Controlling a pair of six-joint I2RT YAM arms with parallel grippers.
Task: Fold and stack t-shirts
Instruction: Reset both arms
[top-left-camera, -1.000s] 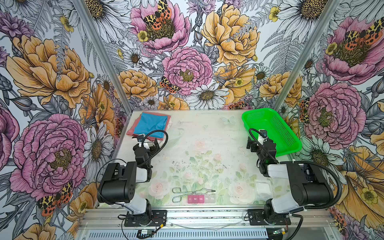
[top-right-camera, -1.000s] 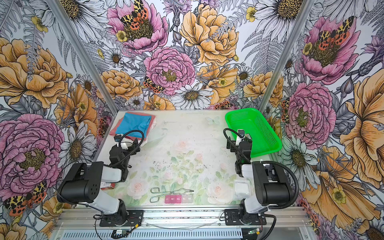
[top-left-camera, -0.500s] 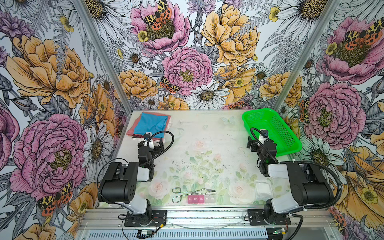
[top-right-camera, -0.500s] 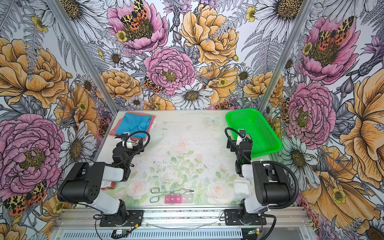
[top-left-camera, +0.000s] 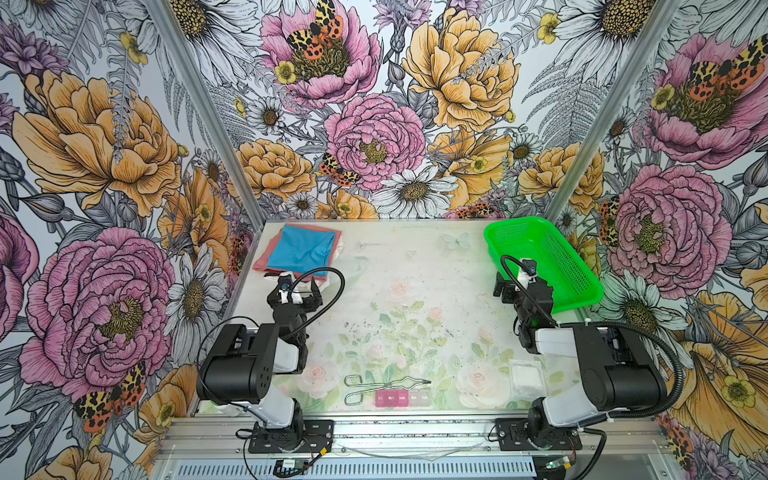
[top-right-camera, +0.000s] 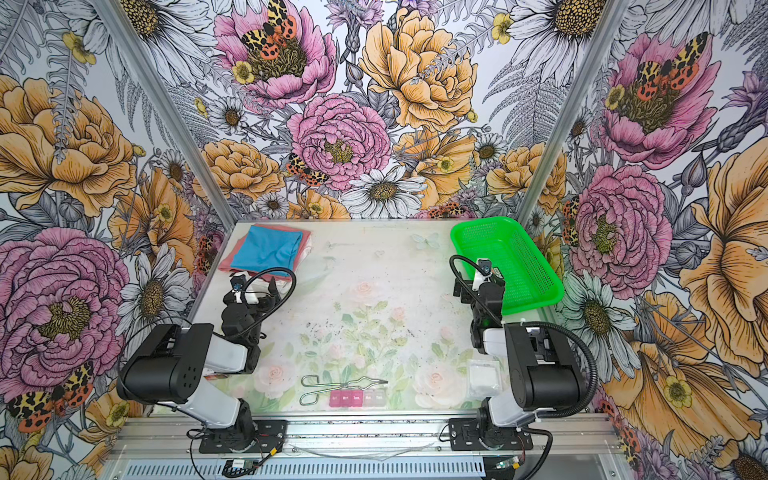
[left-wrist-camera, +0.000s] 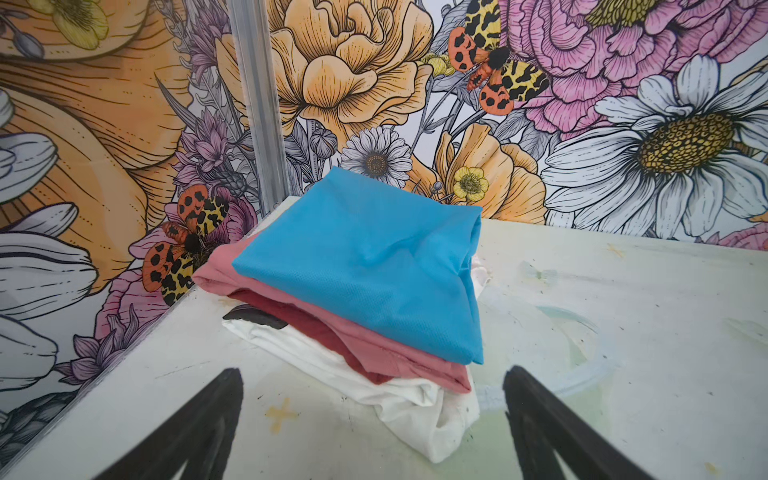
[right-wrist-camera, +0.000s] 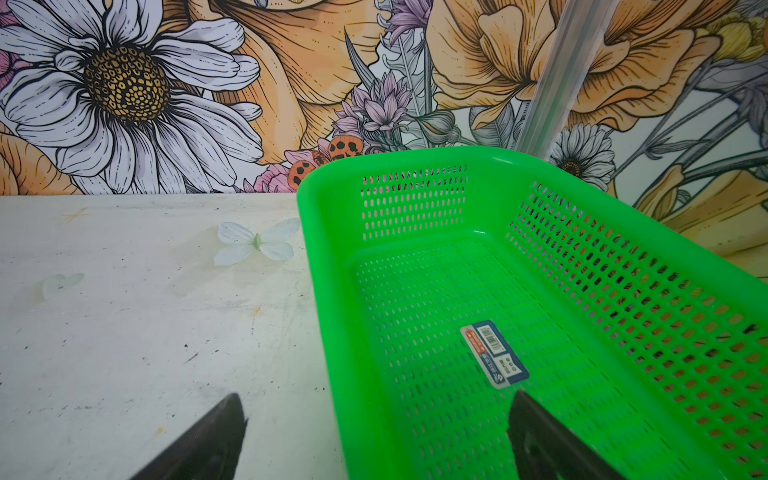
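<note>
T-shirts (top-left-camera: 301, 249) stacked left of centre, blue topmost, left gripper (top-left-camera: 296, 293) just below them, right gripper (top-left-camera: 523, 289) at basket (top-left-camera: 575, 266), both wide open, empty

In a top view: sky-blue t-shirt (top-left-camera: 301, 249) lies folded on the salmon-pink t-shirt (top-left-camera: 265, 261) at the counter's (top-left-camera: 415, 257) far left corner. Left hand (top-left-camera: 295, 296) sits just before the stack, jaws spread, gripping nothing. Right hand (top-left-camera: 521, 287), jaws spread, is at the green basket's (top-left-camera: 582, 293) near edge. Metal tongs (top-left-camera: 374, 384) and a gauze square (top-left-camera: 527, 378) lie near the front.
</note>
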